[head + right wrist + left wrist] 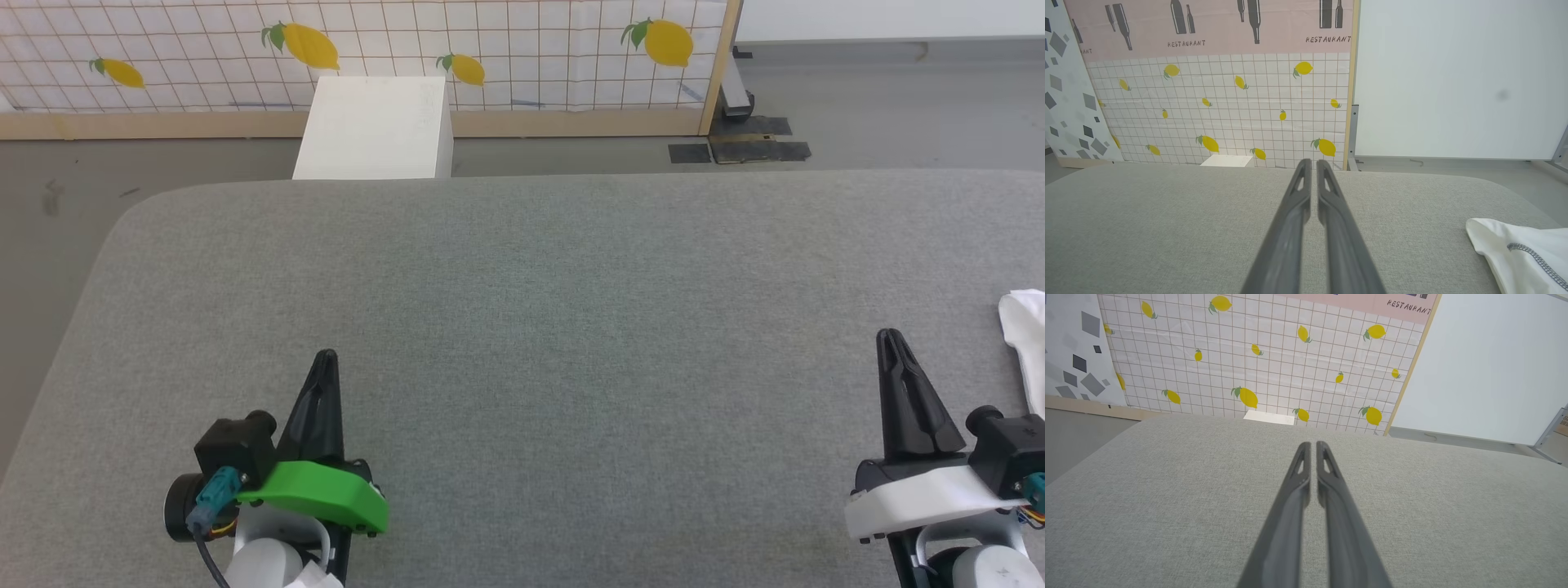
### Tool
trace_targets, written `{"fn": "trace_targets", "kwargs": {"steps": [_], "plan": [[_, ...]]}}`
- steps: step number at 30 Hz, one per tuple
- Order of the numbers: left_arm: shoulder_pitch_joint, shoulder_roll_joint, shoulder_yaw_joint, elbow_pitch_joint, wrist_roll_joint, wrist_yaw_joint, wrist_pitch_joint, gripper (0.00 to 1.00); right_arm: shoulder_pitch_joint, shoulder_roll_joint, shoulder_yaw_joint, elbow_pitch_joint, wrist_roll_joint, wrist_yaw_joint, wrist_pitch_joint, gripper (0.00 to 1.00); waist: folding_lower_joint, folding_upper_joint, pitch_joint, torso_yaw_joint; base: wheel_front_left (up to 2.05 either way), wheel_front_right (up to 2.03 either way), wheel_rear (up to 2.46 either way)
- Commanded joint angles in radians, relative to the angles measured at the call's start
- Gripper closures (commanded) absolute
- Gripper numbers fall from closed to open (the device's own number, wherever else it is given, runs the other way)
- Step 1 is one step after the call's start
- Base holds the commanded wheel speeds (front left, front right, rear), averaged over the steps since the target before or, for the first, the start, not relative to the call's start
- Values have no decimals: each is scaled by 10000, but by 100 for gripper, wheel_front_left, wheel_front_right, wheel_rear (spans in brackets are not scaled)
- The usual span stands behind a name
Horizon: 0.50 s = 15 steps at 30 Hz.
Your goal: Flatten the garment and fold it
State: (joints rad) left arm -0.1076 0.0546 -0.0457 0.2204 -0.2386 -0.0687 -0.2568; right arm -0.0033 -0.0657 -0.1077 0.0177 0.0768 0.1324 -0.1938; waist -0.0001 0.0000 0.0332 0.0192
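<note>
The grey padded surface [522,310] runs ahead of both grippers, with the closed white box [375,126] beyond its far edge, well ahead of your left gripper [325,358]; what it holds you cannot tell. The garment [1027,327], a white T-shirt, lies rumpled just to the right of your right gripper [888,336], untouched. Both grippers have fingers nearly together, gripping nothing, so open the right one, take a seam edge and, I judge, draw the cloth to the middle before spreading.

Garment [1027,331] right of right pincer [889,335], apart
</note>
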Motion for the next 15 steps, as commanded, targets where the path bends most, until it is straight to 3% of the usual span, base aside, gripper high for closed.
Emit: {"fn": "trace_targets", "kwargs": {"steps": [1,15], "plan": [[2,2,3,-3,4,1,4,100,0,0,0,0,-1,0,3,100,1,0,-1,-1,0,0,0],[40,0,17,-81,88,25,94,100,1,6,38,-7,-28,-1,71,100,1,0,-17,-10,0,0,0]]}}
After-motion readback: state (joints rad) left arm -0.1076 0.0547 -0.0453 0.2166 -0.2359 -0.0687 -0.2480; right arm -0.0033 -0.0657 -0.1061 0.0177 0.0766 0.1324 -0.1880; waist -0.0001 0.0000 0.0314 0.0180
